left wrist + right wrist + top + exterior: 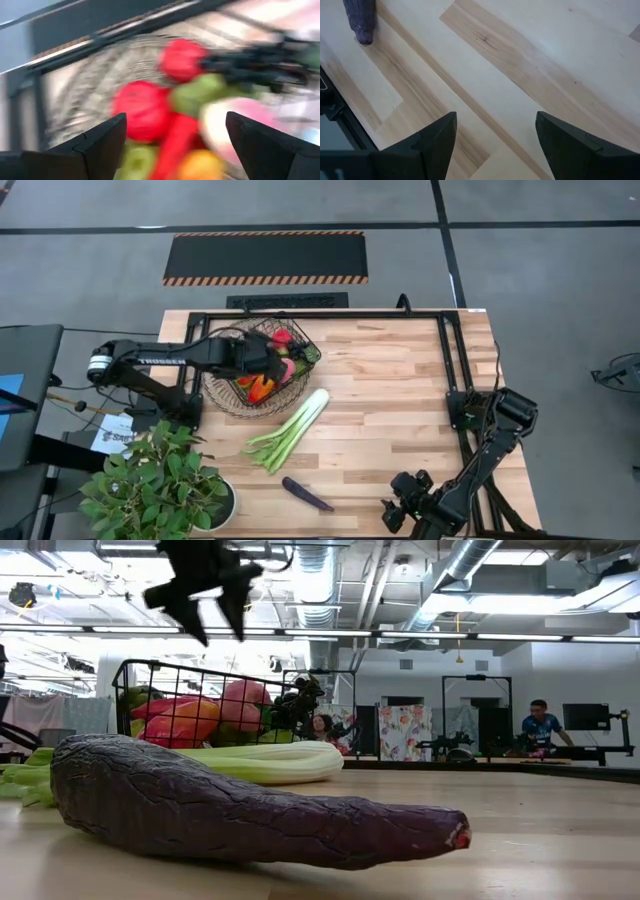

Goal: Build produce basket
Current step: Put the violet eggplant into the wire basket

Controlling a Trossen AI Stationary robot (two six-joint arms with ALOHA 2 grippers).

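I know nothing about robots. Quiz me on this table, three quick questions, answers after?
1. True or false: the aubergine is already in the basket.
2. Which gripper is above the basket: A) left B) right?
3. Fill in: the long green-white stalk lies on the ____ beside the basket.

Key
1. False: it lies on the table, nearer the plant.
2. A. Its jaws stand open over the fruit; the right one waits at the table's near edge, jaws open.
3. table
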